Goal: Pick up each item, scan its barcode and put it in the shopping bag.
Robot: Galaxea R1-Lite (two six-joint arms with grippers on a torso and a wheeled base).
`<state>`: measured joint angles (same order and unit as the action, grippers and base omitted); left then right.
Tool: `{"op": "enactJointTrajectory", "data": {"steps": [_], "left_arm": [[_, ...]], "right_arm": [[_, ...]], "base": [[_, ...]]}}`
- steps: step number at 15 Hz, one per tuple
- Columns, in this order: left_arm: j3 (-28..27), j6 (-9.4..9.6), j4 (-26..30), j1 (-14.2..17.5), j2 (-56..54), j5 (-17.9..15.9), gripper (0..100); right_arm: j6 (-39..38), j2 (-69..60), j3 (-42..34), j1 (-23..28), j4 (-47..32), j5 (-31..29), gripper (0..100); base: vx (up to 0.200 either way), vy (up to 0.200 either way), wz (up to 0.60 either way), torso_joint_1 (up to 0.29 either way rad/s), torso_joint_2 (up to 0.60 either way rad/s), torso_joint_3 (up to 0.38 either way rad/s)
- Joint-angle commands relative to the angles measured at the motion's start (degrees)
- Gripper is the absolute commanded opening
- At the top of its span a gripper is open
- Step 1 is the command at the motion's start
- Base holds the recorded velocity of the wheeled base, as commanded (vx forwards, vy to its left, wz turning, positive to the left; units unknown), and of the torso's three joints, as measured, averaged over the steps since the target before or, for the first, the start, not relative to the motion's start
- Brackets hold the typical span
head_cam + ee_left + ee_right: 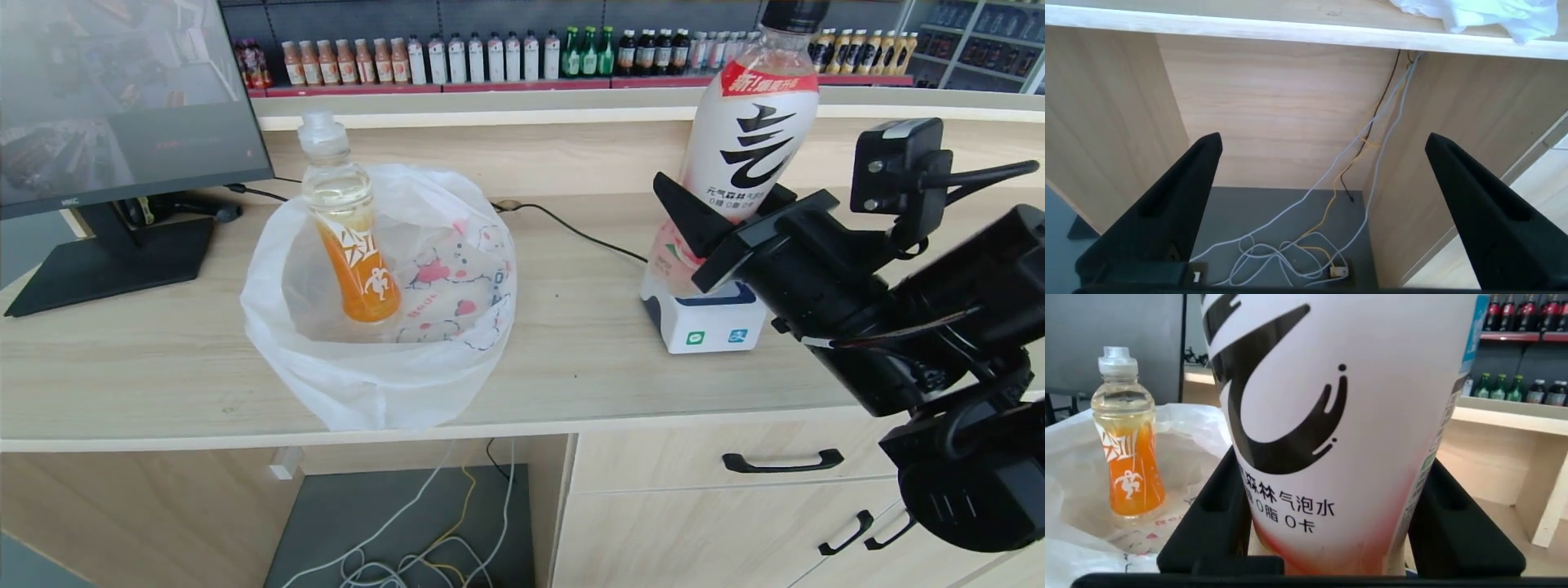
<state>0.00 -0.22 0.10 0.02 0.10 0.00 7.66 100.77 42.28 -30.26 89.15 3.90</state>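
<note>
Sparkling-water bottle (747, 131) is sitting upright between the two black fingers (1208, 527) of the right gripper (727, 224), which are pinching it low on its pink-tinted lower body, just above its base. The bottle is standing over the white barcode scanner (710, 327) near the counter's (571, 351) right front edge; whether its base is touching the scanner or hanging just above it cannot be told.

The left gripper (1323, 212) is hanging with its fingers (1176, 212) spread wide and holding nothing, in front of the counter and higher than its top, facing the recess where loose cables (1315, 237) are lying.

The white shopping bag (367, 392) is slumping open toward the counter's left front, with an orange drink bottle (355, 245) leaning inside it.

Judged from here, the low grip is leaving most of a tall bottle above the fingers, so a quick swing toward the bag could be tilting it in the grasp. Lowering it in could be knocking the leaning orange bottle or folding the limp rim.

The barcode is not showing, the scanner's window is covered by bottle and gripper, and the cap is partly cut off at the top of the head view.
</note>
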Motion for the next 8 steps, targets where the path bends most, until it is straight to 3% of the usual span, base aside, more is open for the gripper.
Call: {"op": "enactJointTrajectory", "data": {"steps": [1,8], "left_arm": [[0.0,-0.04,0.0,0.0,0.0,0.0,100],[0.0,-0.04,0.0,0.0,0.0,0.0,100]], "right_arm": [[0.0,0.9,0.0,0.3,0.2,-0.1,0],[-0.9,0.5,-0.2,0.4,0.5,-0.3,0]], "base": [[0.000,0.200,0.00,0.002,0.00,0.002],[0.000,0.200,0.00,0.000,0.00,0.002]]}}
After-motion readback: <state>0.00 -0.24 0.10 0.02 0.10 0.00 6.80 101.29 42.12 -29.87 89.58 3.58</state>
